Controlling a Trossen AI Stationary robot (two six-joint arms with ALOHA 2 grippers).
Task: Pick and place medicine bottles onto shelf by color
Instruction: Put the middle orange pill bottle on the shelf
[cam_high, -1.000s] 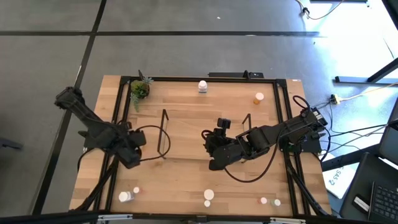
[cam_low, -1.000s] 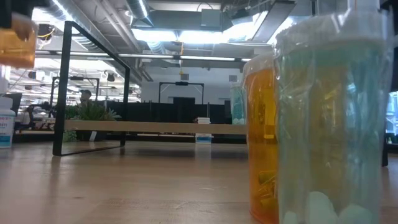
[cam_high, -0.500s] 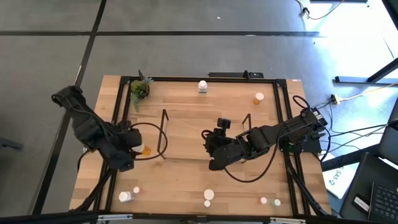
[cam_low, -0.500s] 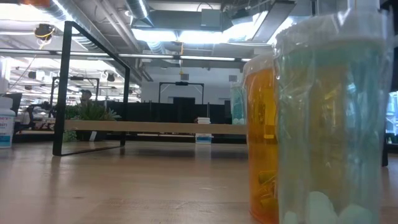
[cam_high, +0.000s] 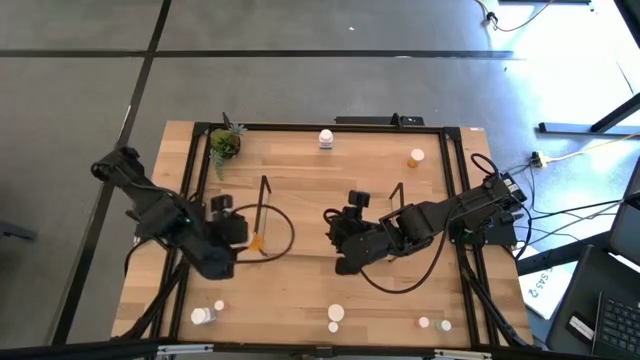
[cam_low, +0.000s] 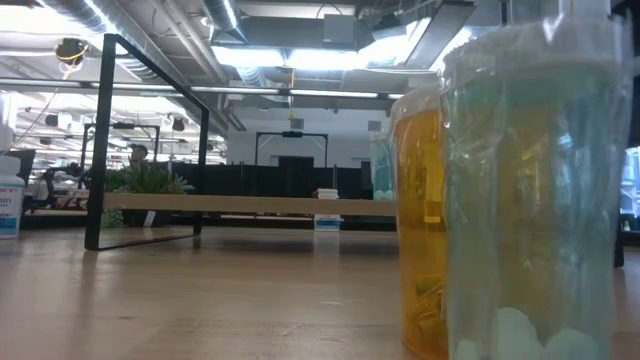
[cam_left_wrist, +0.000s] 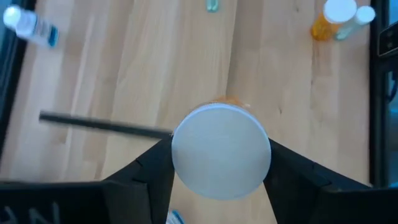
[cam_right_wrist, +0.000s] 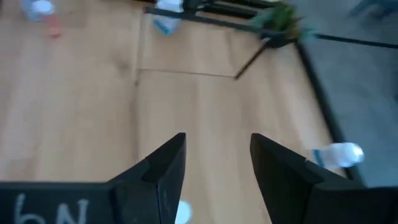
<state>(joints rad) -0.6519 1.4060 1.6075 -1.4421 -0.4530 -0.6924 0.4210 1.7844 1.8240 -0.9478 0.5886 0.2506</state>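
Orange bottle held at the shelf's left end!
Left gripper (cam_left_wrist: 221, 163) clamps the white-capped orange bottle (cam_left_wrist: 221, 152); right gripper (cam_right_wrist: 217, 165) parted, empty, mid-table.

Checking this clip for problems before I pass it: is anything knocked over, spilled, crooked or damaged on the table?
Nothing stands out: the white bottles all stand upright on the table. Nothing looks spilled or broken. The left gripper holds an orange bottle by the shelf's end; the right gripper is empty.
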